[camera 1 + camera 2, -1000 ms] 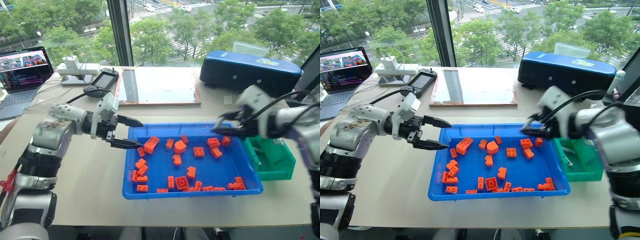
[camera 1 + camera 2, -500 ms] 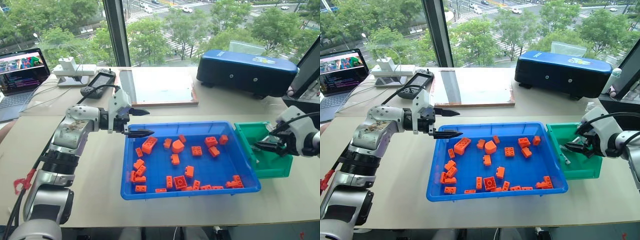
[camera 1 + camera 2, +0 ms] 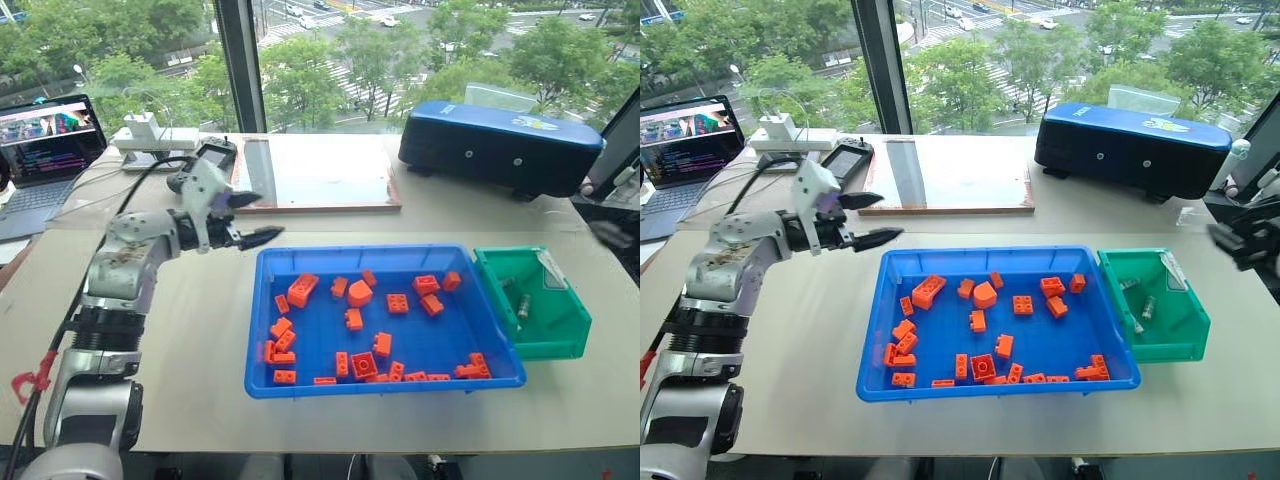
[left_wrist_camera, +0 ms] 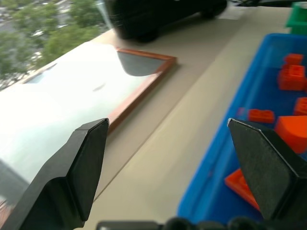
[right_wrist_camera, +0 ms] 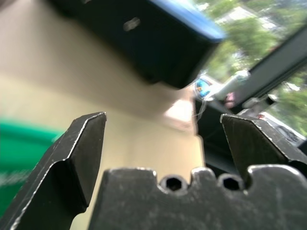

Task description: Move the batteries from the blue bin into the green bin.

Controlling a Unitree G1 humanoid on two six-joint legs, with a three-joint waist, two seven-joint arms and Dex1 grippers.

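3 small silver metal cylinder batteries (image 3: 1137, 302) lie in small green plastic bin (image 3: 1185, 335), frame right, touching big blue plastic tray (image 3: 876, 330) w/ approx. 20 orange toy bricks (image 3: 982, 295). Left gripper (image 3: 872, 220), upper left, jaws apart, empty. Right gripper (image 5: 163, 136) jaws wide, empty.

Both eye views look down from the head over the counter (image 3: 200, 330); each wrist view looks closely along its own pincer, sharing the counter.
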